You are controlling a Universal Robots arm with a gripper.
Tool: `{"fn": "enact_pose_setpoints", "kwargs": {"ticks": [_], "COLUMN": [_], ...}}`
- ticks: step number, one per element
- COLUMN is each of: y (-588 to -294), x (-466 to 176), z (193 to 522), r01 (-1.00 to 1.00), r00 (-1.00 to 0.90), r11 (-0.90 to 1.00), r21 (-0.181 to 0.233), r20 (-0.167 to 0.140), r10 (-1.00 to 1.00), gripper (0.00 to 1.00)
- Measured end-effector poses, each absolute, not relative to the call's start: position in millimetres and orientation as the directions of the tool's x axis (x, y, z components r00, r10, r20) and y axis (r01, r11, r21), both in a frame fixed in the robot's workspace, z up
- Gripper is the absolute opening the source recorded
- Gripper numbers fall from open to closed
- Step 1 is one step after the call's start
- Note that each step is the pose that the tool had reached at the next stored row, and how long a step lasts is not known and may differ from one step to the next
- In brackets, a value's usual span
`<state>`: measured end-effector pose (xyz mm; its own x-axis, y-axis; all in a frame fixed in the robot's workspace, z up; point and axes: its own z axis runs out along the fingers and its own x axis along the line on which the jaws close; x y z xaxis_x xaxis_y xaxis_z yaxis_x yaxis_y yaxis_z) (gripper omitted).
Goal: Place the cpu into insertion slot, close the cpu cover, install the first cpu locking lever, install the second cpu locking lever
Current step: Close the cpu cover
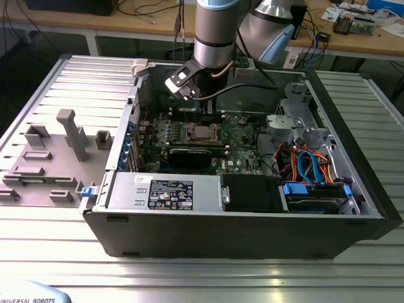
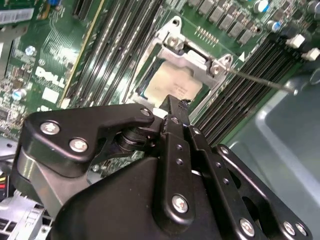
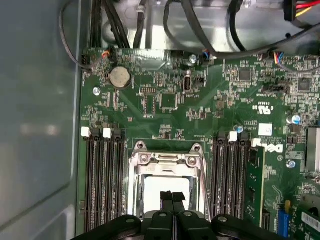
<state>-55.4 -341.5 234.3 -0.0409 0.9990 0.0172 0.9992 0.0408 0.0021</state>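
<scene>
One cpu (image 3: 165, 186) sat in the insertion slot (image 3: 132, 200) under the seemingly lowered cpu cover (image 3: 167, 161), empty jaws pressed shut just above it, so the locking lever (image 2: 255, 78) step looked current, demanding a fine, steady push.

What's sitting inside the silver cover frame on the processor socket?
The silvery-grey square cpu fills the cut-out of the thin silver cpu cover. The shut black gripper hides part of it; the insertion slot beneath is covered.
</scene>
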Motion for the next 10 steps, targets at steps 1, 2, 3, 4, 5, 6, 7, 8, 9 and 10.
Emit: {"fn": "enact_pose_setpoints", "kwargs": {"ticks": [1, 2, 3, 4, 5, 6, 7, 8, 9, 10], "y": [-341.5, -341.5, -341.5, -341.5, -341.5, -341.5, -341.5, -341.5, -341.5, -341.5], "x": [-58.9, -61.1, -64.1, -67.3, -69.7, -73.0, -76.6, -77.8, -78.5, -79.2], "z": [232.3, 231.2, 229.7, 227.9, 226.6, 224.6, 222.3, 221.2, 220.2, 218.6], "r01": [0.999, 0.999, 0.999, 0.999, 0.999, 0.999, 0.999, 0.999, 0.999, 0.999], "r00": [-0.041, -0.041, -0.041, -0.041, -0.041, -0.041, -0.041, -0.041, -0.041, -0.041], "r11": [0.041, 0.041, 0.041, 0.041, 0.041, 0.041, 0.041, 0.041, 0.041, 0.041], "r21": [0.002, 0.002, 0.001, 0.001, 0.001, 0.000, 0.000, -0.001, -0.001, -0.001], "r20": [0.017, 0.017, 0.017, 0.017, 0.017, 0.017, 0.017, 0.017, 0.017, 0.017], "r10": [0.999, 0.999, 0.999, 0.999, 0.999, 0.999, 0.999, 0.999, 0.999, 0.999], "gripper": [0.11, 0.11, 0.11, 0.11, 0.11, 0.11, 0.11, 0.11, 0.11, 0.11]}}
